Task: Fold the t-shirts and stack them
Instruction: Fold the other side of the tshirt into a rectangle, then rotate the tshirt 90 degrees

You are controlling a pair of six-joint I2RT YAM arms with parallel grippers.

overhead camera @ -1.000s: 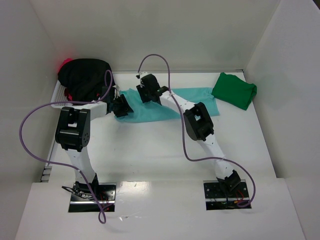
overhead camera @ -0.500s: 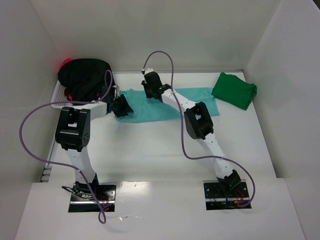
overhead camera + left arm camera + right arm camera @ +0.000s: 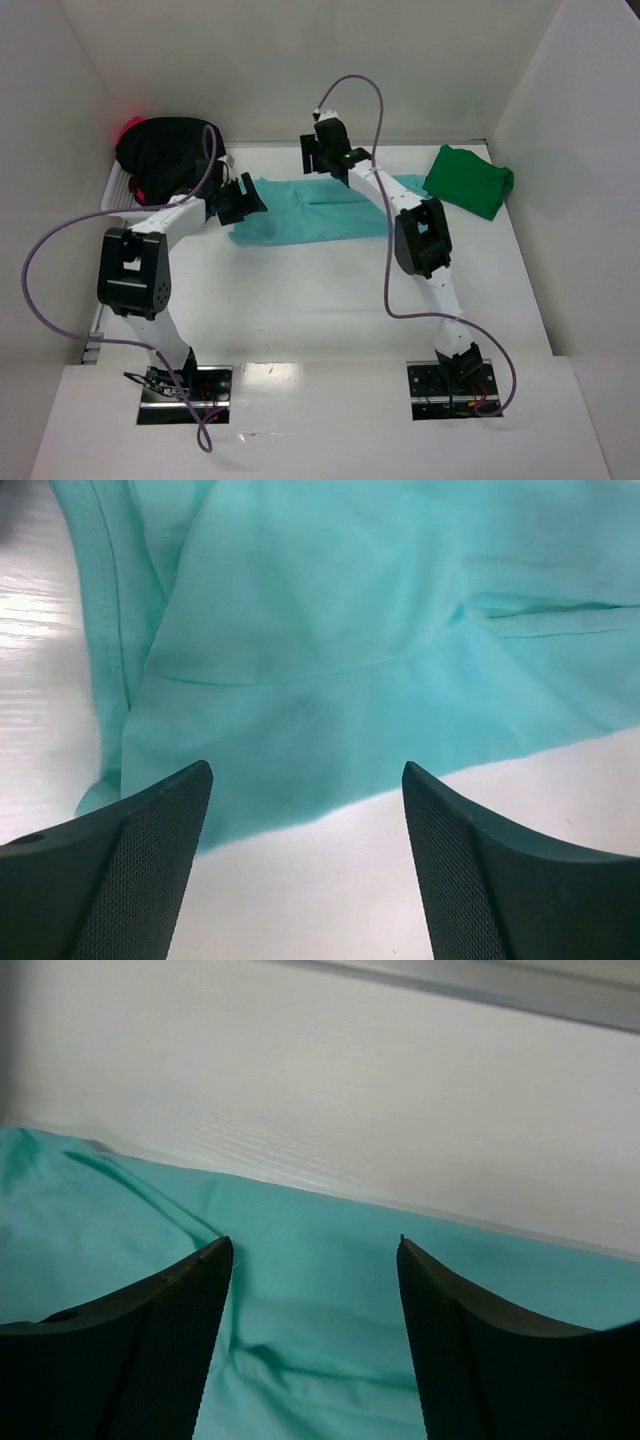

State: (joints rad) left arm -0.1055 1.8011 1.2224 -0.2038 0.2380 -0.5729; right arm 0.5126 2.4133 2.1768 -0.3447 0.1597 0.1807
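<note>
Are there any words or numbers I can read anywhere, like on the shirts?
None. No words, numbers or labels can be read in any view. The light teal shirt, the dark green shirt and the black shirt are all plain.

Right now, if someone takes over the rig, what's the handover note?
Grippers: left gripper open and empty, over the left end of the teal shirt. The right gripper is open and empty, over its far edge.
Things: the teal shirt lies as a long flat band across the far middle of the table. The dark green shirt is far right. The black shirt is heaped far left, with the red-pink shirt peeking out behind it.
Done: dark green looks folded.
Left: finish teal, fold black and red-pink, stack all.
</note>
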